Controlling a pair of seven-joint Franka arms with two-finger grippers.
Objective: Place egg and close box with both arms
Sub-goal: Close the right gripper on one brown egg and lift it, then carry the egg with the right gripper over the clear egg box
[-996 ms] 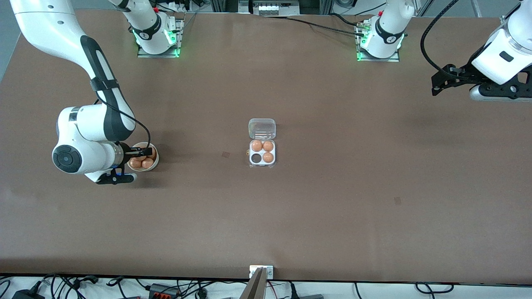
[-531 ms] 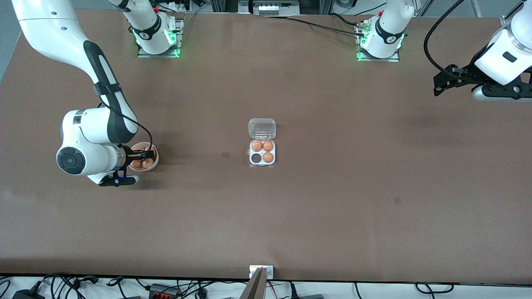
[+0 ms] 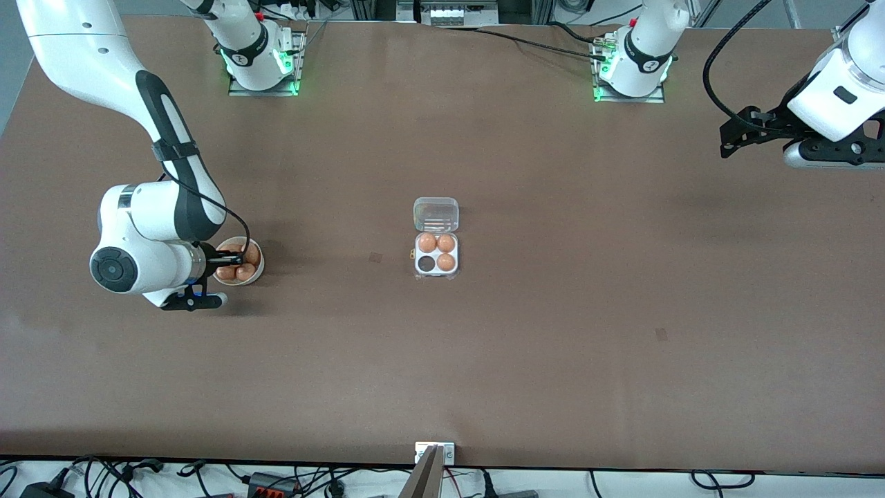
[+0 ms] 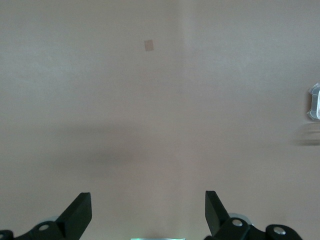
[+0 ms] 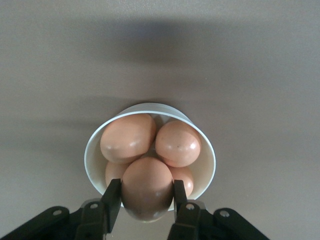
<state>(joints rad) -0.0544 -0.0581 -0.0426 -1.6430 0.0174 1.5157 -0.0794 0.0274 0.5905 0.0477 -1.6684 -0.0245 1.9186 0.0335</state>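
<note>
Fingers (image 5: 113, 200) of the right gripper (image 5: 146, 202) clamp the egg (image 5: 147, 188) from both sides, over the round white bowl (image 5: 93, 145) that holds other eggs and stands toward the right arm's end of the table (image 3: 553, 332). Near the table's middle sits the box (image 3: 436, 254), its clear lid (image 3: 436, 214) folded back flat on the side nearer the robots' bases, three cells filled and one cell empty. The left gripper (image 4: 147, 212) waits high over bare tabletop at the left arm's end, its fingers spread wide and holding nothing.
</note>
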